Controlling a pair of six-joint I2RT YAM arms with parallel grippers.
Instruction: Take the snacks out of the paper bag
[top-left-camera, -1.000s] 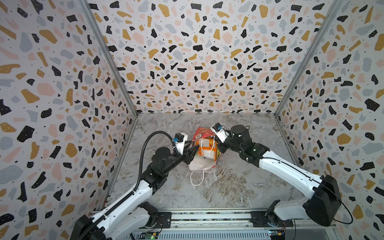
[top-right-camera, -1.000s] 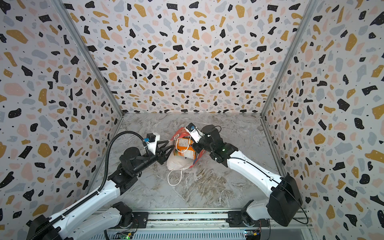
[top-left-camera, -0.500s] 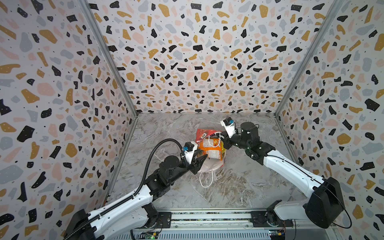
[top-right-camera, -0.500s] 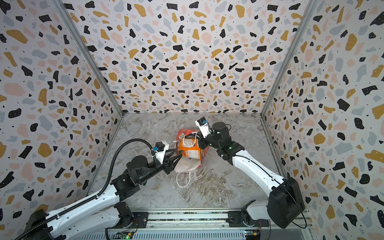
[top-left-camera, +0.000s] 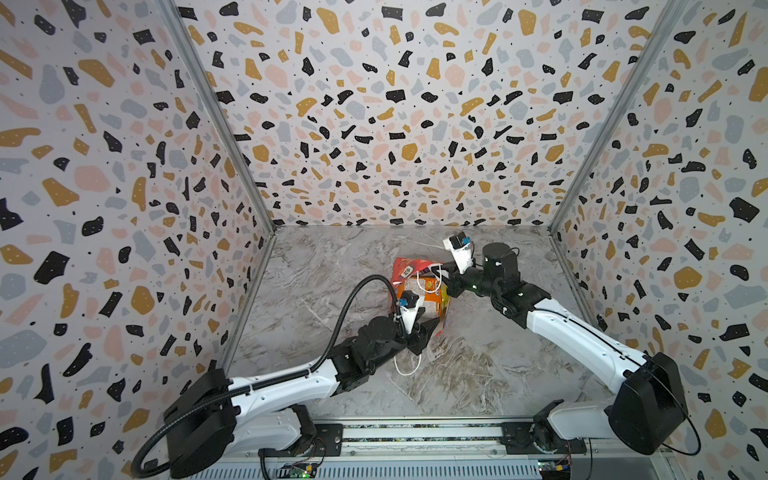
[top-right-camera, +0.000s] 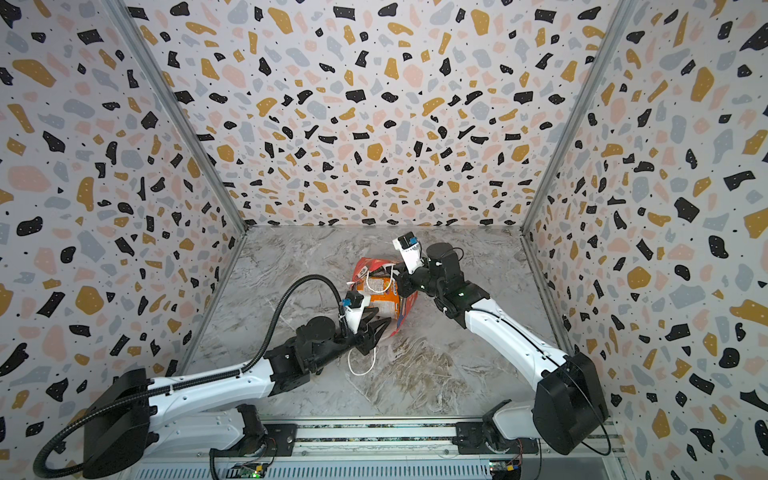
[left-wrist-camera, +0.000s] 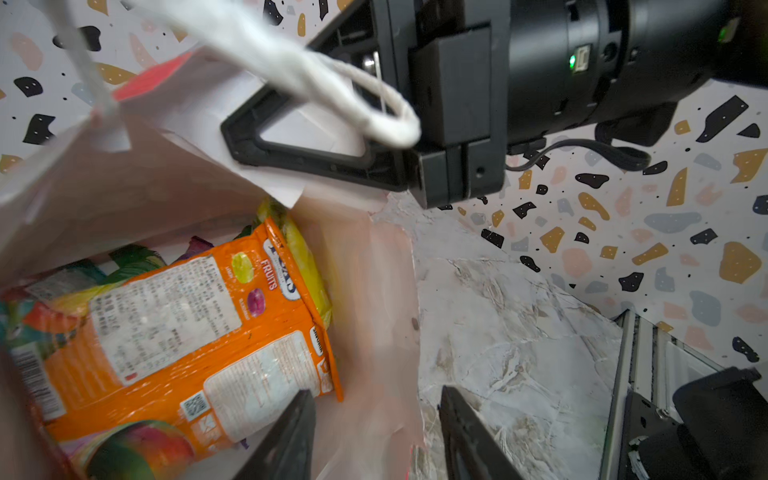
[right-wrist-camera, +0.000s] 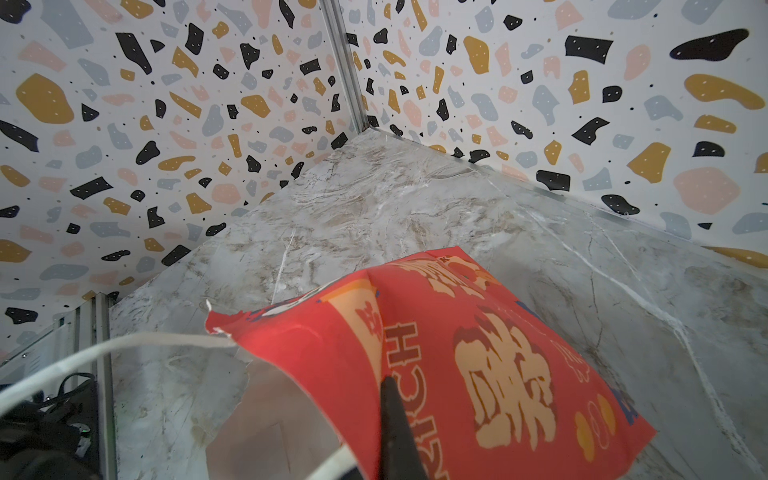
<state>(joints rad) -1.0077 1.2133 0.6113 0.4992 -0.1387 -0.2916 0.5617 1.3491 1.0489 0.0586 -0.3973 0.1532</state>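
**Marble top, bag on its side, rim pinched from the right**

Marble-patterned tabletop is closed in by terrazzo walls on three sides, with a metal rail along the front edge. Bare marble is seen all round the red paper bag. The bag sits near the middle, a little toward the back wall and well apart from every wall. The widest free stretch is noted at the front right.

The bag is lying tilted on its side. Its long axis is judged to run back to front, with the mouth turned toward the front and the left gripper. That gripper's jaws are held apart at the mouth. In the left wrist view one finger is seen over the white inside and the other over the marble outside. The bag's side wall passes between them, untouched as far as can be told.

The right gripper is pressed together on the bag's upper rim. A white cord handle, blurred, is draped over it. The second cord handle lies looped on the marble beside the left arm.

Inside, an orange packet marked "FRUITS" lies uppermost, with a yellow packet behind its far edge. Green and purple corners further in are mostly covered, so the count of snacks cannot be made out. The right gripper's second finger is hidden behind the bag wall.
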